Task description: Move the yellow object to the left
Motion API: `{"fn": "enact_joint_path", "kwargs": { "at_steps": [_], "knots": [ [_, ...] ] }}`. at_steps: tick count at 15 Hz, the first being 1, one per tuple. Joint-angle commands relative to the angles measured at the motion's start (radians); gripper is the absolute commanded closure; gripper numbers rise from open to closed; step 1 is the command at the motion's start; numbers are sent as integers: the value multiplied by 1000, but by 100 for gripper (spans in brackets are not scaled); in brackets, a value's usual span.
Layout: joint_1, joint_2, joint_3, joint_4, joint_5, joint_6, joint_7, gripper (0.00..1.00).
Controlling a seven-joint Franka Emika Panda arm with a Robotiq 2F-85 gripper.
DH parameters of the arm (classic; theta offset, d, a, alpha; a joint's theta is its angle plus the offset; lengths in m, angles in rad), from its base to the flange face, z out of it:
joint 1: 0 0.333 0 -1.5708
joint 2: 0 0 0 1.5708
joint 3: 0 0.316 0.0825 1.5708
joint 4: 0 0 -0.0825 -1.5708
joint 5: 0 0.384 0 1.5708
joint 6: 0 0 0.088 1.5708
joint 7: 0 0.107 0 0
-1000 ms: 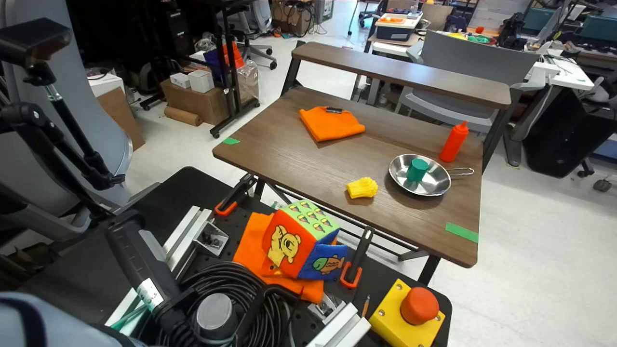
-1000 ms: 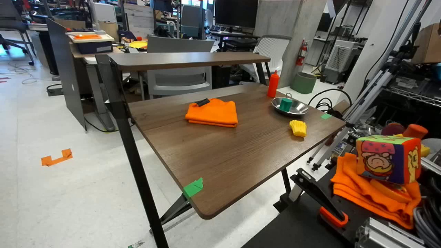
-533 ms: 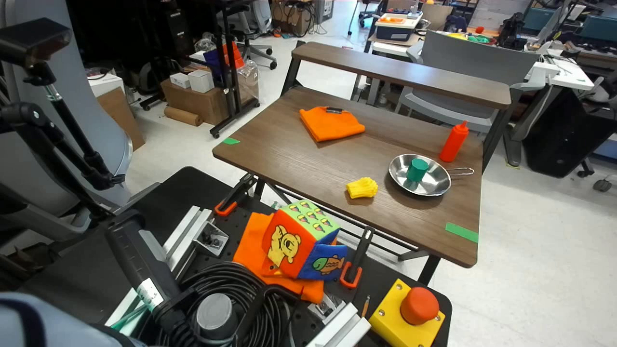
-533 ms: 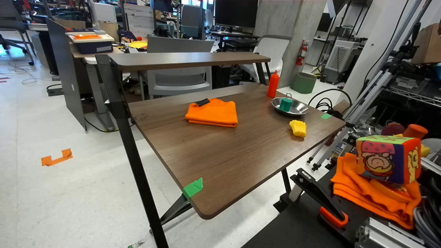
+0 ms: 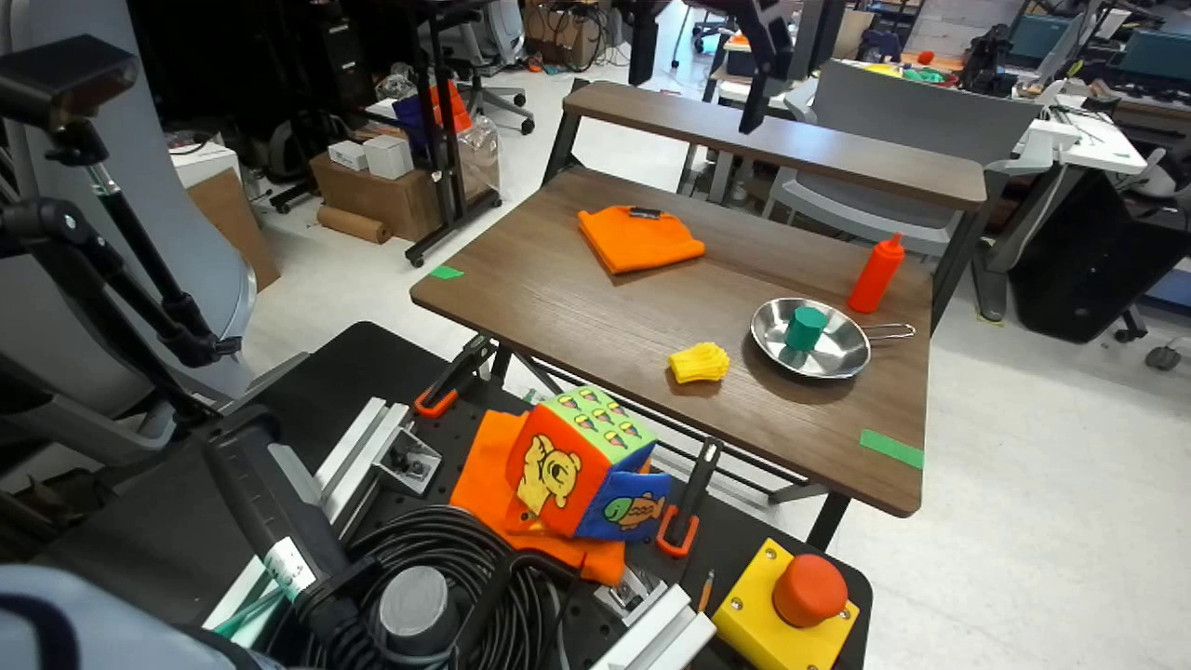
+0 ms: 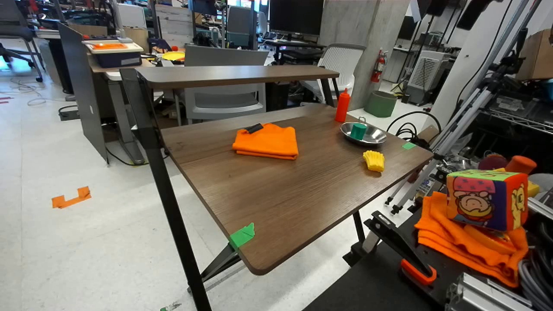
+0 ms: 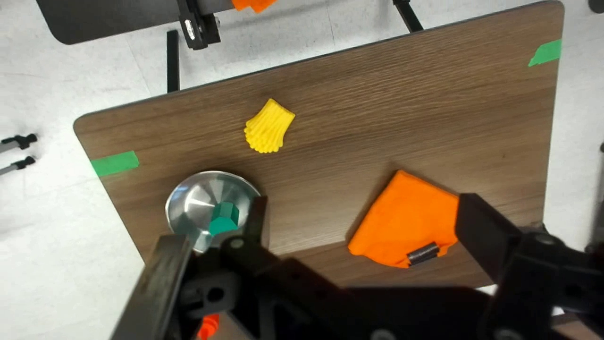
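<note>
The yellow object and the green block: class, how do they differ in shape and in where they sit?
The yellow object is ridged and fans out toward one end; the green block has flat, smooth faces. The yellow object lies directly on the table, while the green block is in the metal pan. Both are smaller than the metal pan, and each is one plain colour.

Looks like a lab in an open office, going by wheeled chairs, a monitor, a tripod near wire shelving, coiled cables, a yellow box with a red button, and a fire extinguisher by a concrete pillar.
</note>
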Motion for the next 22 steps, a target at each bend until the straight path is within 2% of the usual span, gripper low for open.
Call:
{"fn": "enact_joint_path", "kwargs": {
  "at_steps": [1,8,13,18,22],
  "knots": [
    [-27,88,-21,-4,-16,70,12,0],
    [-50,268,-42,15,3,164,55,0],
    [-46,400,-38,34,-15,250,156,0],
    [-26,538,-46,70,-47,381,227,0],
    [16,647,-74,116,-126,445,320,0]
  ]
}}
